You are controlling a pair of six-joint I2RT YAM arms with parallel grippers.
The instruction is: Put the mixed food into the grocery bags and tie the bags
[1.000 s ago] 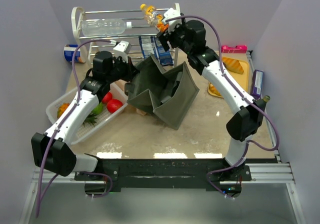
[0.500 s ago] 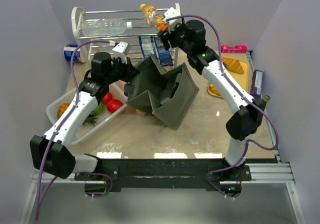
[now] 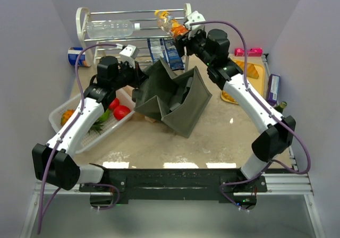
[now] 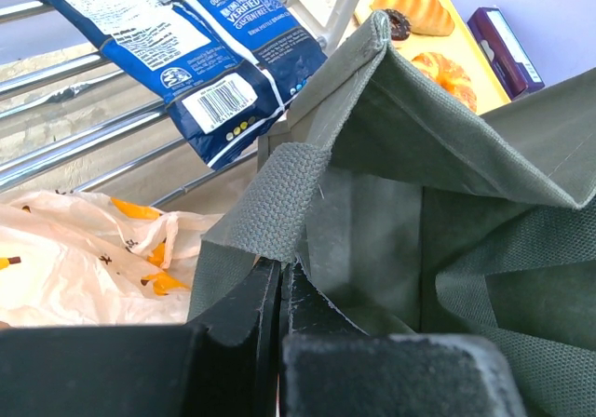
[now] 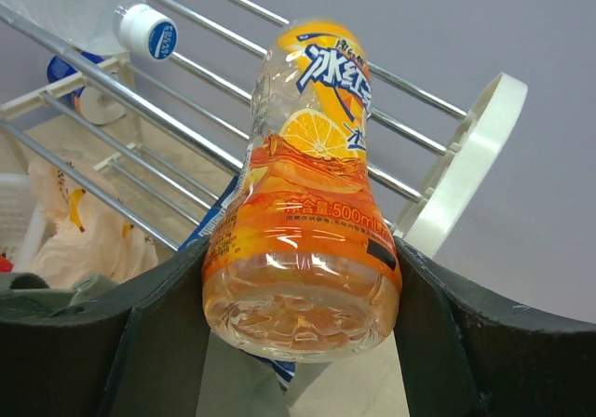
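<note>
My right gripper [image 3: 181, 34] is shut on the orange-filled bottle [image 3: 170, 23] [image 5: 305, 203], holding it above the rack's right end. My left gripper [image 3: 139, 84] is shut on the rim of the dark olive-green tote [image 3: 175, 97] [image 4: 419, 203], at its left handle strap [image 4: 275, 203]. A clear plastic bottle [image 3: 109, 28] lies on the rack; its cap shows in the right wrist view [image 5: 149, 32]. Blue snack packets [image 3: 164, 50] [image 4: 196, 45] hang on the rack. The peach plastic bag [image 4: 84, 259] lies behind the tote. Red, green and orange fruits [image 3: 121, 112] sit in the white tray.
A white wire rack [image 3: 85, 20] stands at the back. A white slatted tray [image 3: 58, 118] is at the left. A yellow tray with pastries [image 3: 249, 70], a purple box [image 3: 273, 88] and a pink item [image 3: 248, 51] are at the right. A blue can [image 3: 74, 56] stands at back left.
My right gripper has closed on the orange-filled bottle at the rack and moved it slightly right and toward the tote. My left gripper has stayed on the tote's rim.
</note>
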